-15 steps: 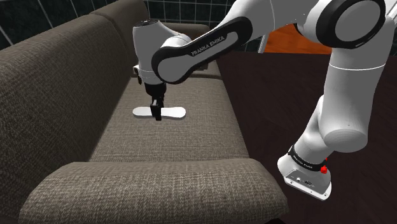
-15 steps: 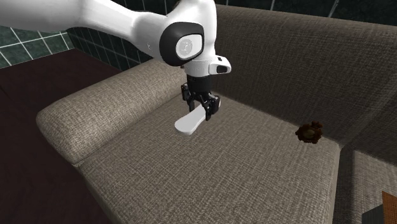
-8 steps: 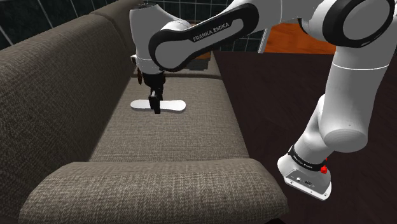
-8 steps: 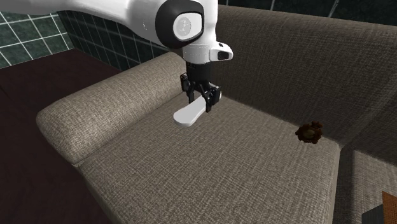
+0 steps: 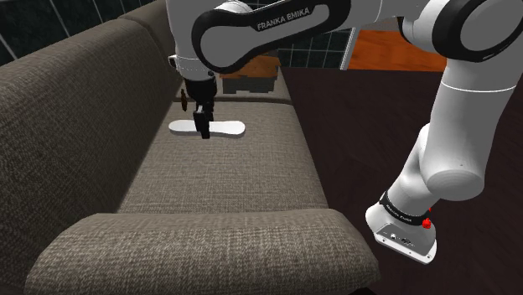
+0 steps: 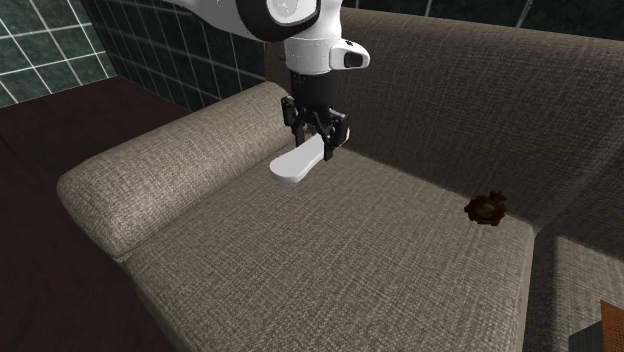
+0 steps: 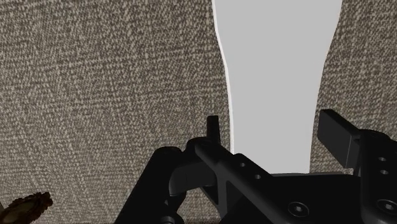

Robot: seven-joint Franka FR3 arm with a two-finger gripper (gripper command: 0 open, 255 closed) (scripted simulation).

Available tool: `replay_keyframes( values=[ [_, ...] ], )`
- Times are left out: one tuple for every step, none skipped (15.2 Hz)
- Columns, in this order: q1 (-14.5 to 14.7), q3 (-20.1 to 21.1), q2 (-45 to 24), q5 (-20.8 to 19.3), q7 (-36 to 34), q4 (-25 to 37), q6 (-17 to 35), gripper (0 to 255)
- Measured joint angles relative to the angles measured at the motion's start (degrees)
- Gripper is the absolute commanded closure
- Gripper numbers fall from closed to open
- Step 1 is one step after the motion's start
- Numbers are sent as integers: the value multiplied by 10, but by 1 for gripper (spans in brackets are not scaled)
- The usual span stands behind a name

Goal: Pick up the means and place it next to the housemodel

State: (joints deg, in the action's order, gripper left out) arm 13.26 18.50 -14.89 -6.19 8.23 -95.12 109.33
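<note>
Between my fingers (image 7: 214, 133): the means (image 7: 273, 76), a flat white piece with a narrow waist and wider rounded ends. I am clenched on that waist, one black finger against each long side.
Fingers: pointing straight down at the sofa (image 5: 226, 180), their tips at the level of the white piece.
Means: lying level and crosswise to my fingers. In the shoulder view one rounded end sticks out on each side of them. In the second exterior view one end points toward the camera.
Where the means is: over the sofa's seat, on the side nearer the backrest (image 6: 470, 90). I cannot make out a gap between it and the fabric.
Housemodel (image 6: 486, 208): a grey box with an orange roof at the sofa's far end, beyond the seam between the cushions. It is apart from the means and untouched by me.
Sofa: coarse grey-brown weave on seat, backrest and the rounded armrest alike.
Arm (image 5: 453, 109): white with dark joints, reaching over the seat from the stand (image 5: 402, 235).
Around the sofa: a dark floor (image 5: 369, 134) and a dark green tiled wall (image 6: 40, 50).
</note>
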Motion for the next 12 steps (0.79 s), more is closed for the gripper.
replay_keyframes(
  values=[
    [0, 0, 0, 0, 0, 7, -7, 255],
    [0, 1, 2, 1, 1, 11, -13, 255],
    [1, 1, 1, 1, 1, 21, -22, 255],
    [1, 1, 3, 2, 2, 26, -29, 255],
    [1, 1, 3, 2, 2, 34, -36, 255],
    [2, 2, 5, 3, 1, 38, -43, 255],
    [2, 2, 3, 2, 1, 49, -51, 255],
    [3, 2, 2, 2, 2, 58, -60, 255],
    [3, 2, 2, 2, 2, 66, -68, 255],
    [3, 2, 1, 2, 3, 74, -75, 255],
    [3, 2, 5, 3, 4, 77, -81, 255],
    [3, 2, 5, 3, 4, 84, -89, 255]
  ],
)
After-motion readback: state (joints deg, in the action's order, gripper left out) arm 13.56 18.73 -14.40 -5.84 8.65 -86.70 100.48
